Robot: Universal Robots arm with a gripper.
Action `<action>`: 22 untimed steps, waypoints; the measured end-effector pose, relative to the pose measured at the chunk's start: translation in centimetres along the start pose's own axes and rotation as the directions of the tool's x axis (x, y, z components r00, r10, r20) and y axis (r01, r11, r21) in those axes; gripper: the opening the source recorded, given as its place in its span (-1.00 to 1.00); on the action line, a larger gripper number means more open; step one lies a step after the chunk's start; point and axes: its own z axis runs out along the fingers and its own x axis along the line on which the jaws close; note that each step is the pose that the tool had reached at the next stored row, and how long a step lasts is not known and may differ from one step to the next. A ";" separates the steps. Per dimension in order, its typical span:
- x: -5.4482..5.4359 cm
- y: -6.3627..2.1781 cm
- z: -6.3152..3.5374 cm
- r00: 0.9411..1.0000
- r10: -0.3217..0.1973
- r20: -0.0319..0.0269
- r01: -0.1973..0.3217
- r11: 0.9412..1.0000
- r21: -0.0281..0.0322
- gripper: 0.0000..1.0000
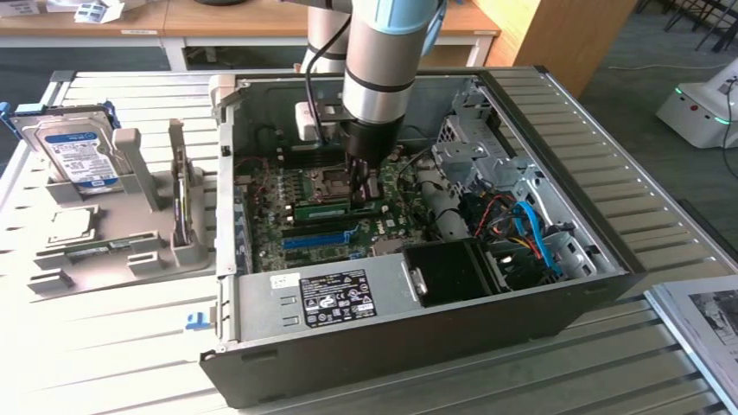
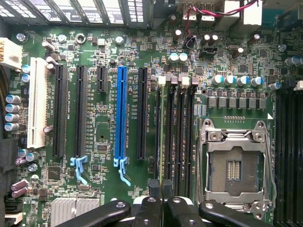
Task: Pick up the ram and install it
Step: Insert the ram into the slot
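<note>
My gripper (image 1: 366, 192) reaches down into the open computer case (image 1: 600, 251), over the motherboard (image 2: 99, 137). The ram (image 1: 332, 208) is a long green strip standing on edge in the memory slots beside the CPU socket (image 2: 234, 165). In the wrist view the ram (image 2: 161, 137) appears edge-on as a thin line running away from the fingertips, along the first black memory slot (image 2: 168, 132). The gripper (image 2: 162, 190) is shut on the ram's top edge, with a black finger pressed against each side.
A long blue slot (image 2: 121, 113) and black expansion slots lie beside the memory slots. A power supply (image 1: 328, 298) and a black box (image 1: 455, 272) fill the case's near side, with cables at the exterior view's right. A grey holder (image 1: 116, 233) with a hard drive (image 1: 75, 156) stands outside the case.
</note>
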 end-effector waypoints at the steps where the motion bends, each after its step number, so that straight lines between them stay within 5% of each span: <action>1: 0.0 0.00 0.00 1.000 0.000 0.000 0.000 1.000 0.000 -0.76; 9: 0.0 0.00 0.02 1.000 0.000 0.000 0.000 1.000 0.000 -0.74; 12: 0.0 0.00 0.01 1.000 0.000 0.000 0.000 1.000 0.000 -0.49; 22: 0.0 0.00 -0.02 1.000 0.000 0.000 0.000 1.000 0.000 -0.49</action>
